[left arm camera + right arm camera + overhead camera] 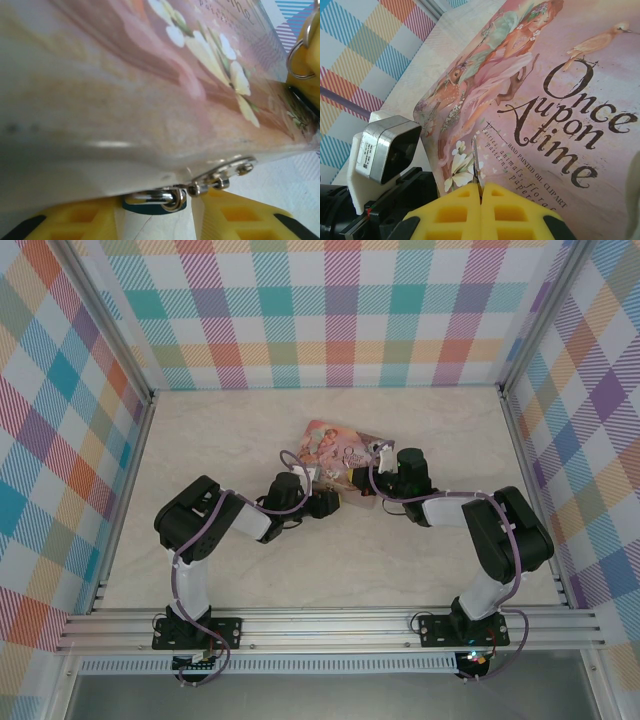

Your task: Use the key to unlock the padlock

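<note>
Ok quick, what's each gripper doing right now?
Left gripper: one finger on each side of the padlock; can't tell if it's gripping.
Right gripper: shut on the key.

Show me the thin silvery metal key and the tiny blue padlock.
thin silvery metal key (pixel 476 165): right wrist view, its blade.
tiny blue padlock (pixel 150 209): left wrist view, its blue body.

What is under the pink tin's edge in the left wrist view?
A silvery hasp and the padlock: shackle and a sliver of blue body show; its keyhole is covered.
</note>
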`<state>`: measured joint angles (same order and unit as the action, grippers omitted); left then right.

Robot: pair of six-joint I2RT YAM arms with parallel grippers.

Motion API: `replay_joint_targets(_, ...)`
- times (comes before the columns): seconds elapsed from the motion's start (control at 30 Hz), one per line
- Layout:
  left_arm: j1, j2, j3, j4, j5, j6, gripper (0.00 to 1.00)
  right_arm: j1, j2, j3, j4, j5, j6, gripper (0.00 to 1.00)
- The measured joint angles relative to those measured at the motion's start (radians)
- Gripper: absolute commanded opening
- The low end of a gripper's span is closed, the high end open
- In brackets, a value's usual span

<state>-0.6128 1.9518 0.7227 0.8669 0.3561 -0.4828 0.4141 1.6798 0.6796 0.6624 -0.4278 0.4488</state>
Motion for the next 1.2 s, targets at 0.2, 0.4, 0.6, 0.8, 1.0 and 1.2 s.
replay_joint_targets(0.2, -0.007, -0.002, 0.0, -0.005, -0.027, 0.0, 0.3, 0.0, -0.009, -0.008, 0.0, 0.0, 0.0, 0.02)
replay_joint_targets(0.4, -0.019, -0.029, 0.002, -0.05, -0.075, -0.005, 0.29, 0.001, -0.068, -0.047, -0.033, 0.013, -0.019, 0.02)
replay_joint_targets(0.6, -0.03, -0.062, 0.004, -0.111, -0.093, -0.077, 0.26, 0.006, -0.196, -0.125, -0.125, 0.04, -0.082, 0.03)
replay_joint_targets(0.8, -0.04, -0.089, 0.02, -0.185, -0.093, -0.169, 0.23, 0.062, -0.337, -0.227, -0.203, 0.102, -0.164, 0.03)
replay_joint_targets(1.0, -0.042, -0.118, 0.042, -0.254, -0.084, -0.268, 0.23, 0.184, -0.338, -0.295, -0.243, 0.187, -0.23, 0.03)
replay_joint_targets(1.2, -0.046, -0.137, 0.051, -0.299, -0.069, -0.351, 0.22, 0.237, -0.257, -0.297, -0.237, 0.257, -0.292, 0.03)
